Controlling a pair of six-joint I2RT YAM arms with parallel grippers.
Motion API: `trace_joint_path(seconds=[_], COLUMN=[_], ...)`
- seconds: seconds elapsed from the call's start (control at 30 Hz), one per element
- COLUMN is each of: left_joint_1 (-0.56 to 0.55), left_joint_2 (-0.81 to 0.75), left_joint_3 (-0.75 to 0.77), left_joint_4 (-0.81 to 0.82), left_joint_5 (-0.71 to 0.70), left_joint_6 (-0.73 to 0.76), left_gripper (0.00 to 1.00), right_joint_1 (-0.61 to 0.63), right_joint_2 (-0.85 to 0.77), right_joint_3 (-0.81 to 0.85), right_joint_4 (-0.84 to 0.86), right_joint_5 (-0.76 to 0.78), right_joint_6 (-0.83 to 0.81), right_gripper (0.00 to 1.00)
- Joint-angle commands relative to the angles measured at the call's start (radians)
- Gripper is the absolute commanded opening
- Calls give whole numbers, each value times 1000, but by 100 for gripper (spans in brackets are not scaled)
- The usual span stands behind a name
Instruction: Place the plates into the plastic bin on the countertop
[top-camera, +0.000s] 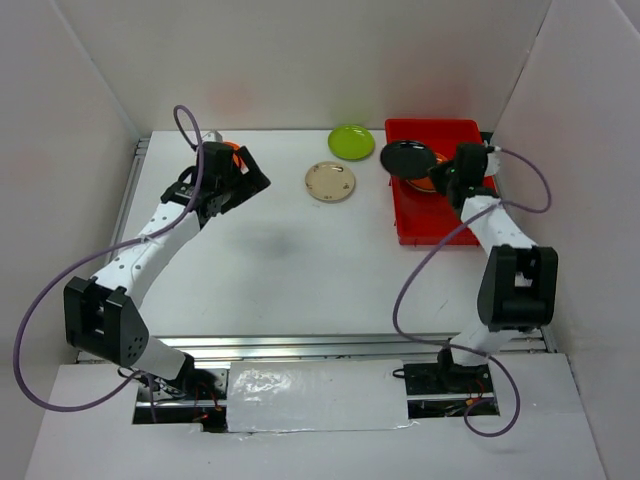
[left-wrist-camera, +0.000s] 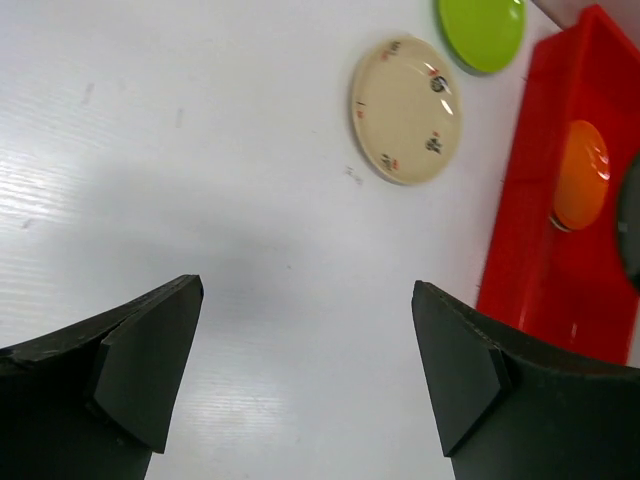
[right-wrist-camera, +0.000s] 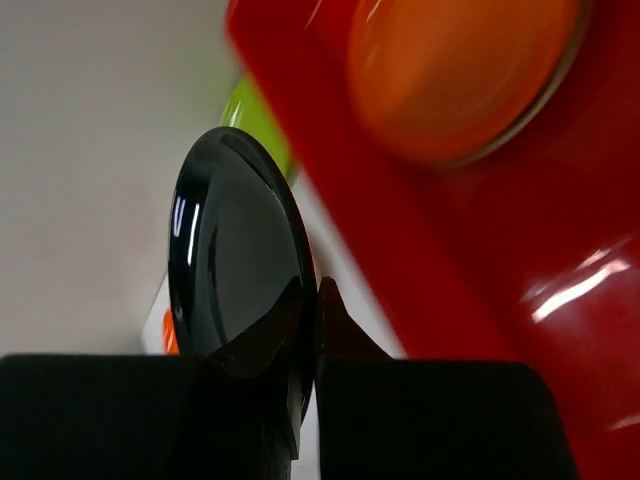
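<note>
Right gripper (right-wrist-camera: 310, 300) pinches the glossy round black plate (right-wrist-camera: 240, 250) by its rim above the 10 o'clock wall of the red rectangular plastic bin (right-wrist-camera: 480, 270), left gripper (left-wrist-camera: 308, 290) spread, empty: thin edge-grip could slip, plate striking wall.

I see a plain white countertop (top-camera: 300, 270) with a metal rail (top-camera: 130, 185) along its left edge. 4 things lie directly on it. A red plastic bin (top-camera: 412, 215) sits at the far right. A lime green plate (top-camera: 351, 141) lies flat just beside the bin's far left corner, not touching it. A cream plate (top-camera: 330, 182) with small marks rests near the green one, slightly closer to me. At the far left I can make out only part of an orange plate (top-camera: 229, 148).
</note>
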Motion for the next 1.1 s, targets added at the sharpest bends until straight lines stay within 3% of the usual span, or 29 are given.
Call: trace_joint_path(seconds=[0.0, 0.23, 0.43, 0.47, 0.6, 0.77, 0.9, 0.97, 1.07], left_joint_1=[15, 57, 172, 193, 274, 321, 354, 365, 403], left_joint_2=[28, 36, 17, 27, 65, 134, 267, 364, 468], left_joint_3=[12, 22, -17, -10, -39, -86, -48, -5, 25], left_joint_4=[-29, -44, 7, -6, 36, 178, 285, 336, 439], left_joint_5=[-98, -67, -2, 17, 71, 115, 121, 147, 141], left_joint_6=[2, 60, 85, 88, 94, 56, 2, -48, -99], left_gripper=[99, 99, 99, 99, 99, 99, 99, 99, 99], right_joint_1=[-127, -245, -246, -238, -226, -200, -154, -131, -127], right_joint_2=[131, 424, 521, 521, 467, 230, 24, -42, -182], right_joint_3=[189, 496, 553, 558, 549, 374, 334, 268, 93], right_joint_4=[-130, -263, -233, -228, -228, -155, -250, -271, -157], right_joint_5=[148, 62, -1, -4, -4, 105, 197, 147, -219], right_joint_6=[27, -55, -85, -87, -79, -82, -113, -136, -267], right_gripper=[0, 0, 0, 16, 97, 100, 100, 100, 100])
